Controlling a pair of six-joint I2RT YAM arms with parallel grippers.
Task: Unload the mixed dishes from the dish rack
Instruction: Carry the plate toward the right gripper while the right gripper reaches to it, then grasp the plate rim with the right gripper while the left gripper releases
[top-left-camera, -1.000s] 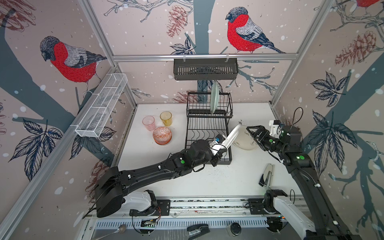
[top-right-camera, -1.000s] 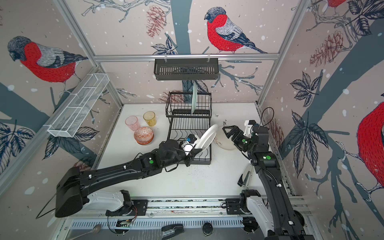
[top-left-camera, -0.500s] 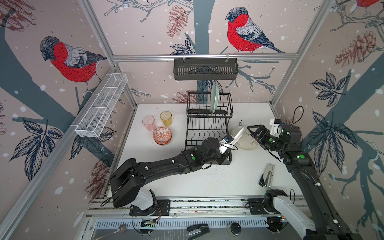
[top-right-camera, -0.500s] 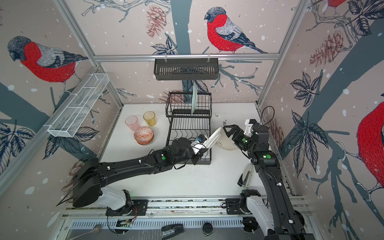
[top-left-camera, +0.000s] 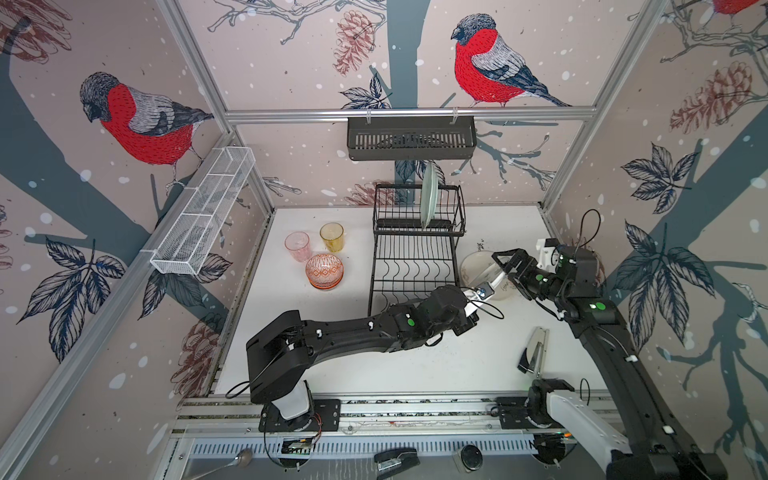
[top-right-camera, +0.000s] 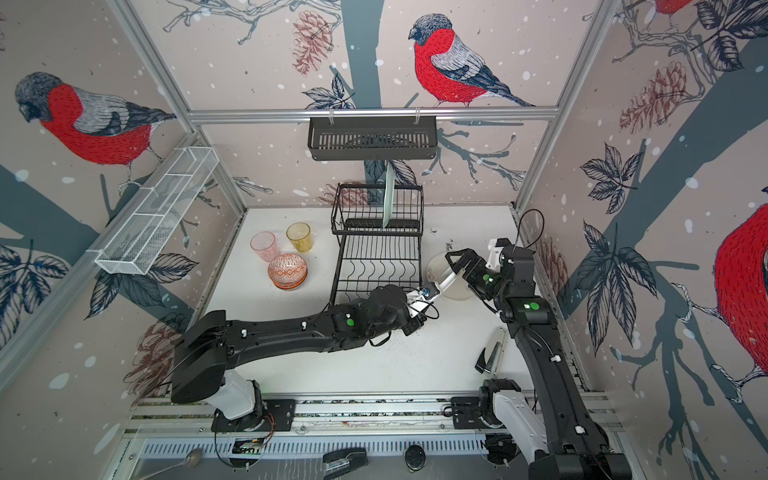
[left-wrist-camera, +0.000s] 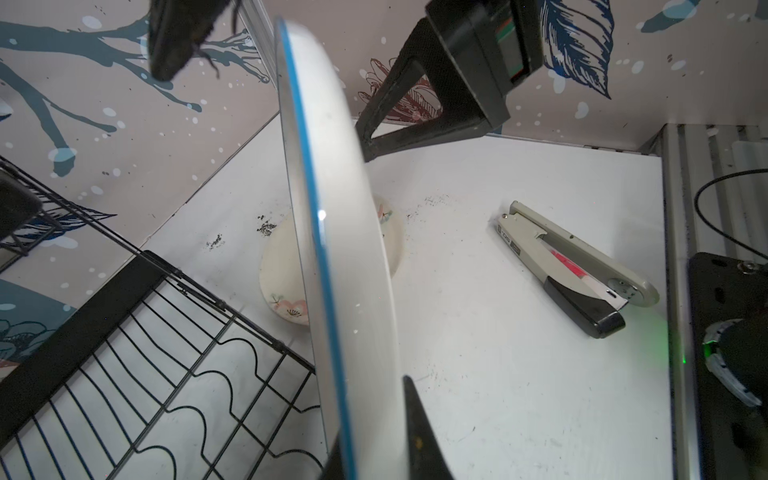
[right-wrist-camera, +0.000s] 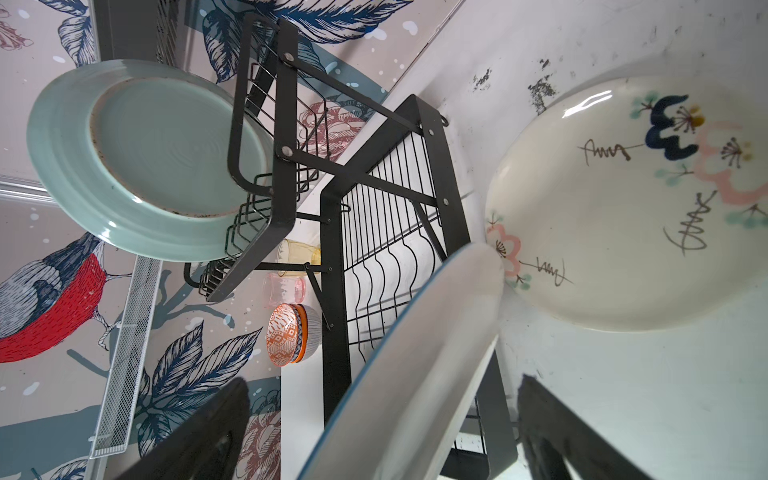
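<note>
My left gripper (top-left-camera: 478, 294) is shut on the rim of a white blue-edged plate (left-wrist-camera: 332, 208), held on edge just right of the dish rack (top-left-camera: 415, 257). My right gripper (right-wrist-camera: 382, 380) is open, one finger on either side of that plate's far rim (right-wrist-camera: 415, 374) without closing on it. Below them a cream floral plate (right-wrist-camera: 623, 208) lies flat on the table. A pale mint plate (top-left-camera: 429, 195) stands upright in the rack's raised basket. The lower tray holds no dishes. In both top views the held plate (top-right-camera: 446, 280) bridges the two grippers.
A pink tumbler (top-left-camera: 298, 246), an amber tumbler (top-left-camera: 331, 237) and a stacked orange bowl (top-left-camera: 324, 270) stand left of the rack. A stapler (top-left-camera: 534, 351) lies at the front right. A black shelf basket (top-left-camera: 411, 137) hangs on the back wall, a white mesh tray (top-left-camera: 203, 216) on the left.
My left arm has carried the white plate rightward, out of the rack's front corner and in between the right gripper's open fingers. The right arm has hardly moved.
</note>
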